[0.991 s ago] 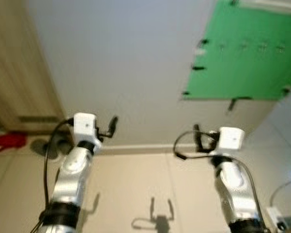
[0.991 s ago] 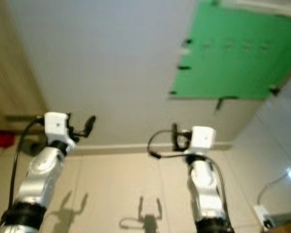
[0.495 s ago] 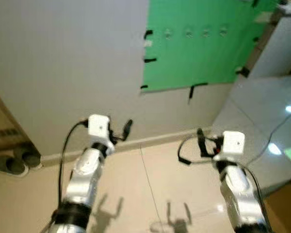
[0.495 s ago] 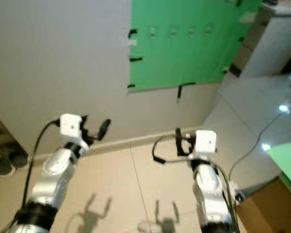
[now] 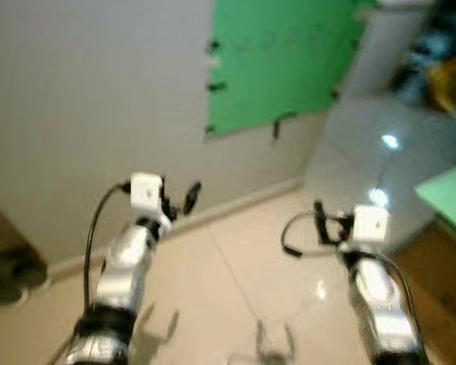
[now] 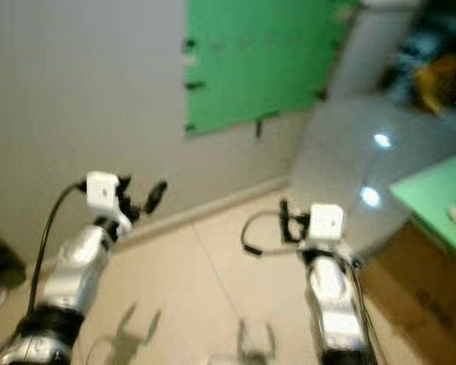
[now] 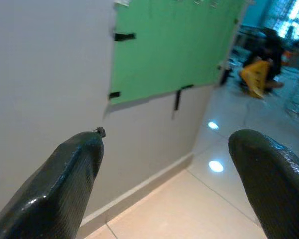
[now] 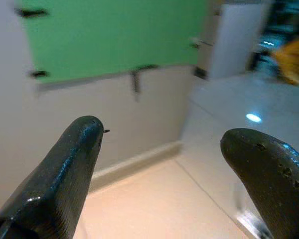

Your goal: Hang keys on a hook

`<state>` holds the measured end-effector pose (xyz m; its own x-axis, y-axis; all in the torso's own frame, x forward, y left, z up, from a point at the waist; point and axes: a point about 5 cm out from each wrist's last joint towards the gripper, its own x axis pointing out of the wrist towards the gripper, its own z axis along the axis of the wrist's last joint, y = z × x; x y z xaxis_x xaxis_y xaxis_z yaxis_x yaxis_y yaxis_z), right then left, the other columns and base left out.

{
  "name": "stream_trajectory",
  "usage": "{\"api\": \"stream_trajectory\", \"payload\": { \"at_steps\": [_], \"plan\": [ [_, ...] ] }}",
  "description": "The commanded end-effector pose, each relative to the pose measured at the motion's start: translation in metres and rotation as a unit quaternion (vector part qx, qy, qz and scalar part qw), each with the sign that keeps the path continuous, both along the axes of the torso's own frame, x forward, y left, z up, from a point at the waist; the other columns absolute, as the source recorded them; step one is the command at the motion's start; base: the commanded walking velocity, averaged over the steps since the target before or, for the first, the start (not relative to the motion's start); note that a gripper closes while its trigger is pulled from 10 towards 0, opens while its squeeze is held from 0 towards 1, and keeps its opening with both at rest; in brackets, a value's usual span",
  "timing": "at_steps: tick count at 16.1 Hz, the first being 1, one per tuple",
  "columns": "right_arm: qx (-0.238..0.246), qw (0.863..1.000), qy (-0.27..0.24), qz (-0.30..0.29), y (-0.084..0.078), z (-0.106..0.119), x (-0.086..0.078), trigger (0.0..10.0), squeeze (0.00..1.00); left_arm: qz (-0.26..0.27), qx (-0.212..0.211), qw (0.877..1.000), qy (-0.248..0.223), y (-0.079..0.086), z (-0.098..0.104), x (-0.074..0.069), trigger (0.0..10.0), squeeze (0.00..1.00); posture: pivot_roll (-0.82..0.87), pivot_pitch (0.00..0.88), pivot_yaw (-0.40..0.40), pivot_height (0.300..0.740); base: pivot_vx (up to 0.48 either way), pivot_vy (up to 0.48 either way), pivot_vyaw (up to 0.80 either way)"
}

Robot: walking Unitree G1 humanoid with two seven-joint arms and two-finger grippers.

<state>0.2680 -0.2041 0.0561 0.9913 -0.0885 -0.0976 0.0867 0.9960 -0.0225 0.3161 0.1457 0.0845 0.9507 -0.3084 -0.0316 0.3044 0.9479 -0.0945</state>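
Left eye: green board [image 5: 277, 57] upper centre, hooks blurred; keys not discernible | Left wrist: left end effector [image 7: 172, 184] spread, empty | Right wrist: right end effector [image 8: 177, 181] spread, empty | Risk: motion blur may cause misjudged approach to the board.

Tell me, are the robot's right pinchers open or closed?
Open. In the right wrist view the right gripper has its two black fingers wide apart, holding nothing.

Two silver arms w/ black cuff bands near the elbows, each topped by a white boxy wrist block. Black cable loops off each wrist. Left gripper [image 7: 164, 164] & right gripper [image 8: 164, 164] — long, rounded, glossy-black fingers.
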Motion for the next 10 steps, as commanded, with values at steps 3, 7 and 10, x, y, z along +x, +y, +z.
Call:
{"api": "stream_trajectory", "payload": {
  "at_steps": [3,7,10],
  "plan": [
    [0.01,1.0,-0.011,-0.007,0.0019,0.0035,0.0021,10.0,0.0,-0.005,0.017,1.0,0.003,-0.0002,-0.0026,0.0007,10.0,0.0,-0.04,0.0,-0.017,0.74,0.0,0.0,-0.5],
    [0.009,1.0,-0.018,-0.004,0.0032,0.0053,0.0034,10.0,0.0,-0.008,0.008,1.0,-0.007,-0.0031,-0.0004,0.0022,10.0,0.0,-0.05,0.0,-0.012,0.74,0.124,-0.204,-0.5],
    [0.007,1.0,-0.022,-0.006,0.0023,0.0069,0.004,10.0,0.0,-0.007,0.009,1.0,-0.004,-0.0065,-0.0008,0.0052,10.0,0.0,-0.06,0.0,-0.005,0.74,0.245,-0.409,-0.5]
  ]
}}
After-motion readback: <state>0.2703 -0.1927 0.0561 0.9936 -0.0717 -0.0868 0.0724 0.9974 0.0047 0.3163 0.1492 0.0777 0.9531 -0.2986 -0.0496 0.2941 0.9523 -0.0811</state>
